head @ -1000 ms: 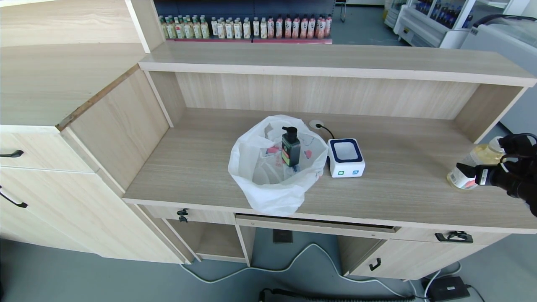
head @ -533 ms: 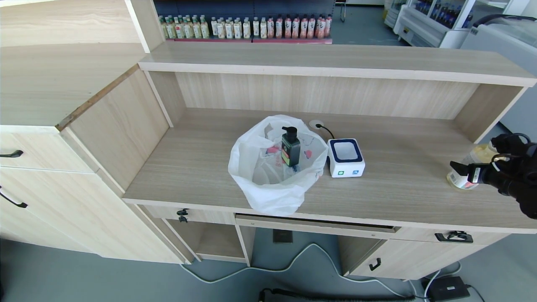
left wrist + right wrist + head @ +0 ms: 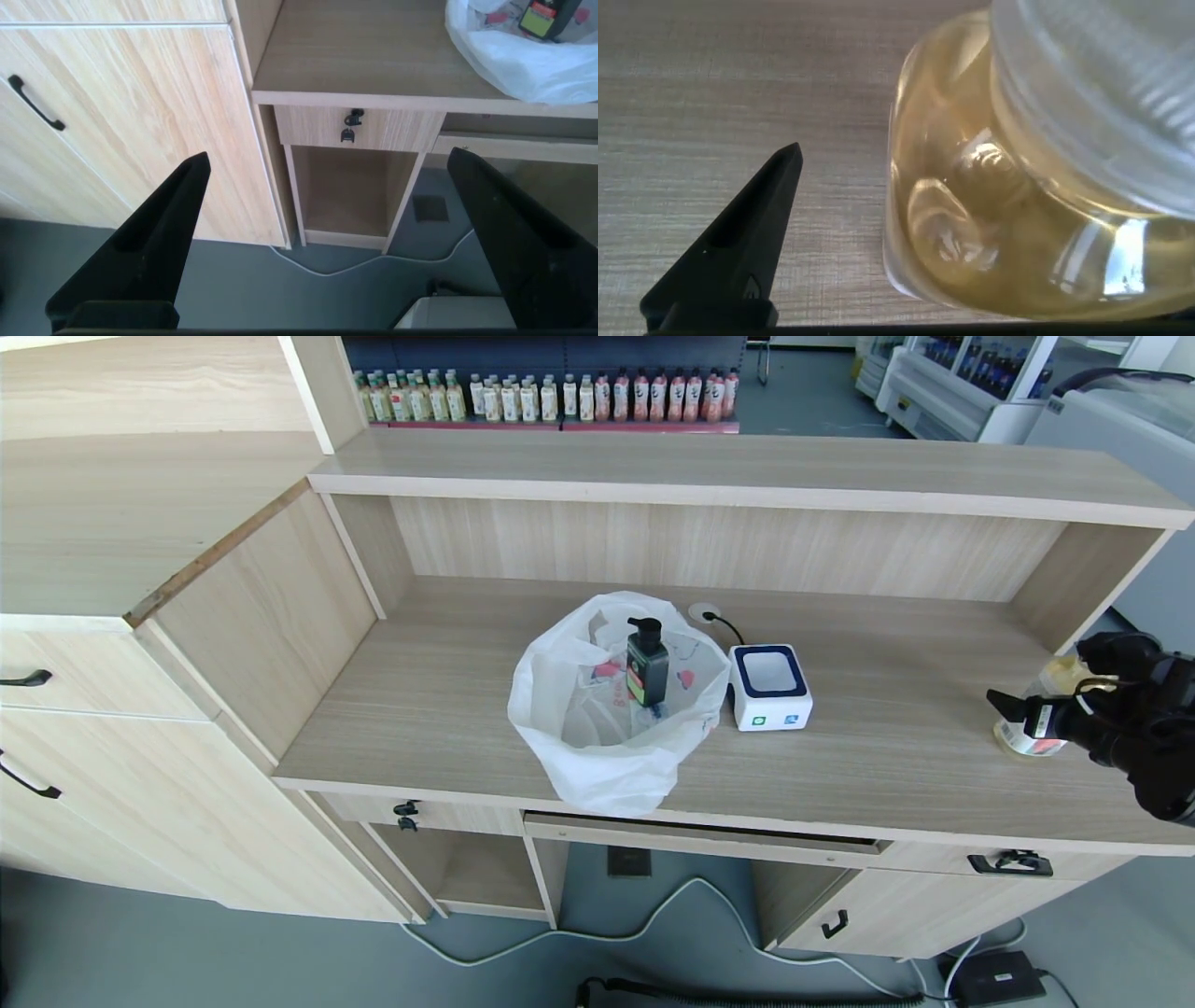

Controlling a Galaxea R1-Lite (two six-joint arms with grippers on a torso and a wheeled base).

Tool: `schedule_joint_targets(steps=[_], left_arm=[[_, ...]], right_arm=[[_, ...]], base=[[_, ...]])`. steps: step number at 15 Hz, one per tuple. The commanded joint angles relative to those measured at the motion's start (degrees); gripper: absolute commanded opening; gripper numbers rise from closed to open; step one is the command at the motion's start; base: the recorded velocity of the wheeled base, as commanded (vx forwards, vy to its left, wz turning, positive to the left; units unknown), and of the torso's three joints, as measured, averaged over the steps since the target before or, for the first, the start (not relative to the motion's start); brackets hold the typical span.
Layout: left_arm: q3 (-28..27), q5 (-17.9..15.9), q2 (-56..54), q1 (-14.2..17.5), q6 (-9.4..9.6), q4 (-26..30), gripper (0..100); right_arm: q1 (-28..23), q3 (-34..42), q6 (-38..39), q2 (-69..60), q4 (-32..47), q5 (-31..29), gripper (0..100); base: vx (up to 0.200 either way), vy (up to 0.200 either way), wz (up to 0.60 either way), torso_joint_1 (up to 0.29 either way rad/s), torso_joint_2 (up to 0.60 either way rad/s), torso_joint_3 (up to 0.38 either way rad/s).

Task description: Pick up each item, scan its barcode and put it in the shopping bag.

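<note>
A clear bottle of yellow liquid (image 3: 1025, 739) stands upright at the far right of the wooden counter (image 3: 915, 756). My right gripper (image 3: 1032, 714) is open around it, one dark finger (image 3: 729, 252) a little off the bottle's (image 3: 1018, 215) side, and its arm covers most of the bottle. The white shopping bag (image 3: 597, 756) stands open mid-counter with a dark pump bottle (image 3: 646, 667) upright inside. A white and blue scanner (image 3: 769, 686) sits just right of the bag. My left gripper (image 3: 327, 243) hangs open and empty below counter level, in front of the cabinet; the bag's (image 3: 533, 65) edge shows above it.
An upper shelf (image 3: 747, 476) overhangs the back of the counter, and wooden side walls (image 3: 1074, 579) close both ends. The scanner's cable (image 3: 724, 623) runs to a hole behind it. Free counter lies between scanner and bottle. Drawers and cables are below.
My right gripper has moved leftward along the bottle, covering more of it. The bag, the pump bottle and the scanner have stayed put.
</note>
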Motion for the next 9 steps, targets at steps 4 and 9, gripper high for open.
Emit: schedule_joint_targets(steps=[4,9], left_arm=[[0.0,0.0,0.0,0.0,-0.01,0.0,100],[0.0,0.0,0.0,0.0,-0.01,0.0,100]], right_arm=[[0.0,-0.4,1.1,0.5,-2.0,0.1,0],[-0.2,-0.7,0.7,0.5,-2.3,0.0,0]], base=[[0.0,0.0,0.0,0.0,0.0,0.0],[0.0,0.0,0.0,0.0,0.0,0.0]])
